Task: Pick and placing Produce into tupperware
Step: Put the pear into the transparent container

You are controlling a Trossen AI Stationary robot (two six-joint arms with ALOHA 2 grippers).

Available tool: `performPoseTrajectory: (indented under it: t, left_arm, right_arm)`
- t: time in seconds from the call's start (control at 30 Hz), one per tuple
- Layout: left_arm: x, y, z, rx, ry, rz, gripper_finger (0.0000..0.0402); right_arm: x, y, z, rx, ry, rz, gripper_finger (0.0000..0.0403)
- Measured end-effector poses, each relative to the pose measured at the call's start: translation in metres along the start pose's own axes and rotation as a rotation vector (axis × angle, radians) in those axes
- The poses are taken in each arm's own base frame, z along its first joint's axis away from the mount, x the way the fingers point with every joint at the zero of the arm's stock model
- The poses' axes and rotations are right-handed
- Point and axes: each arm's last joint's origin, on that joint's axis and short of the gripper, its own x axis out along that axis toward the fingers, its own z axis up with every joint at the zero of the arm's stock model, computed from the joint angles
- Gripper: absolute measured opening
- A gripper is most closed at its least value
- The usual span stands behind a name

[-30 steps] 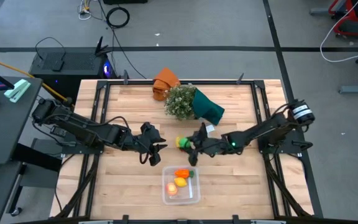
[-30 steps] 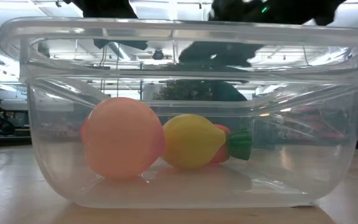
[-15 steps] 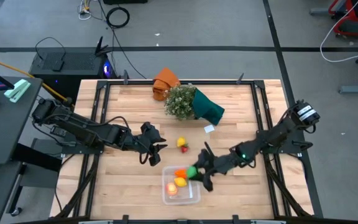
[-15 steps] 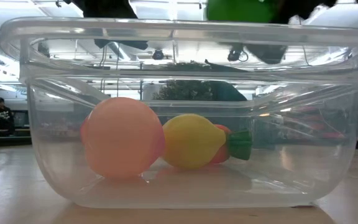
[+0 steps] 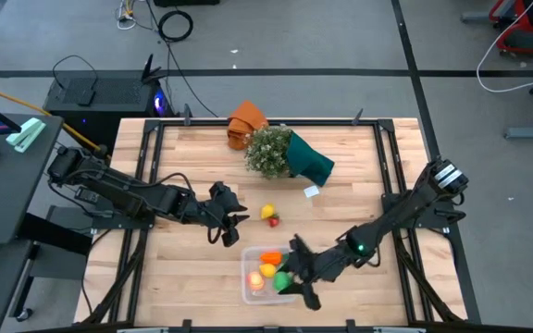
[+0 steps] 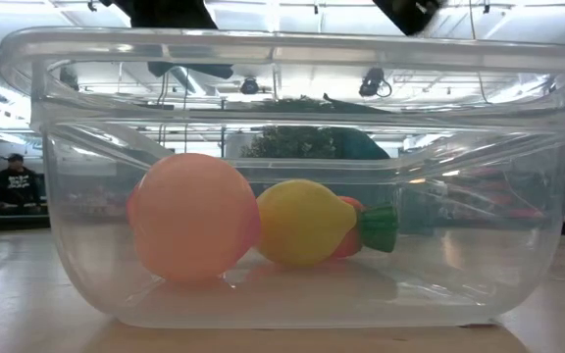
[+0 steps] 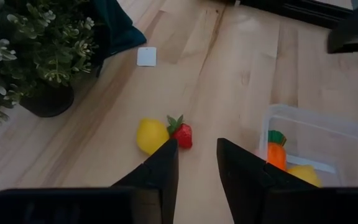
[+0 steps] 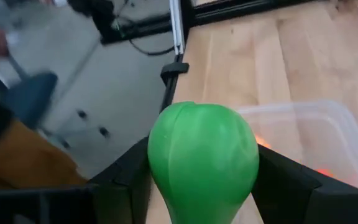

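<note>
The clear tupperware (image 5: 268, 285) stands near the table's near edge and holds a pink-orange peach (image 6: 194, 216), a yellow lemon (image 6: 304, 222) and an orange carrot (image 6: 366, 227). My right gripper (image 5: 290, 276) is over the tupperware's right side, shut on a smooth green fruit (image 8: 202, 155). A second lemon (image 5: 268, 212) and a small red berry (image 5: 274, 221) lie on the table's middle. My left gripper (image 5: 229, 227) waits left of them, open and empty; both show ahead of its fingers in the left wrist view, the lemon (image 7: 151, 135) and the berry (image 7: 182, 132). My right gripper pinches the green fruit between its two fingers, one on each side of its round body (image 8: 160, 168). The fingers come slanting from the table's right. The fruit is lifted clear, above the tupperware's rim (image 8: 316, 118); it does not show inside the tupperware in the low view.
A bushy plant, a teal cloth and an orange cloth (image 5: 245, 120) lie at the table's far side, with a small white card (image 5: 311, 191) near them. Bare wood lies between the tupperware and the loose lemon.
My right gripper has gone from beside the loose lemon at the table's middle toward the near edge, carrying the green fruit, and now stands over the tupperware. The lemon and berry have stayed on the table.
</note>
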Motion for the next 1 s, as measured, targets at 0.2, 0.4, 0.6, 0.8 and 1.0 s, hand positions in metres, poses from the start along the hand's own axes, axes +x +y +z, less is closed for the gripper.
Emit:
performPoseTrajectory:
  t: [0.2, 0.4, 0.6, 0.8, 1.0]
  left_arm:
    - [0.000, -0.002, -0.004, -0.015, 0.074, -0.079, 0.0112]
    - [-0.007, -0.009, -0.018, 0.017, 0.179, -0.099, 0.0114]
    - [-0.013, -0.013, -0.030, 0.073, 0.250, -0.083, 0.0110]
    - [-0.014, -0.011, -0.033, 0.091, 0.272, -0.068, 0.0112]
    - [-0.015, -0.010, -0.034, 0.109, 0.286, -0.059, 0.0111]
  right_arm:
    - [0.028, 0.003, 0.018, -0.115, 0.139, -0.106, 0.0186]
    - [0.050, 0.010, 0.031, -0.121, 0.249, -0.126, 0.0186]
    - [0.065, 0.014, 0.031, -0.100, 0.387, -0.152, 0.0186]
    - [0.083, 0.000, 0.026, -0.020, 0.441, -0.154, 0.0186]
    - [0.087, -0.025, 0.030, 0.049, 0.479, -0.194, 0.0186]
